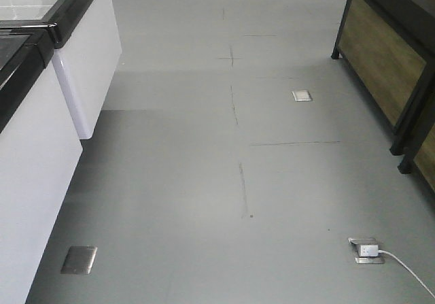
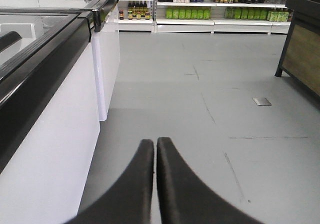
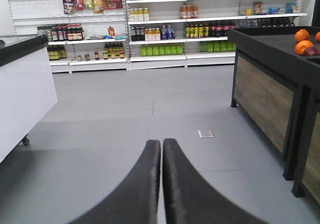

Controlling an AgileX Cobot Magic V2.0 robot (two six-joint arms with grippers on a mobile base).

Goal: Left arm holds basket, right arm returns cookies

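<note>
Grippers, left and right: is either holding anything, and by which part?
Nothing is held: the left gripper and the right gripper are both shut on nothing.

shelf bottles (image 3: 160, 49), labels illegibly small

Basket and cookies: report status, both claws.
Left claw shut, empty. Right claw shut, empty. Basket, cookies not in view. Freezer cabinet left, produce stand right.

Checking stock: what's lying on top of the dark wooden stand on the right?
In the right wrist view, the stand carries oranges and a dark reddish item beside them. The rest of its top runs out of frame.
</note>
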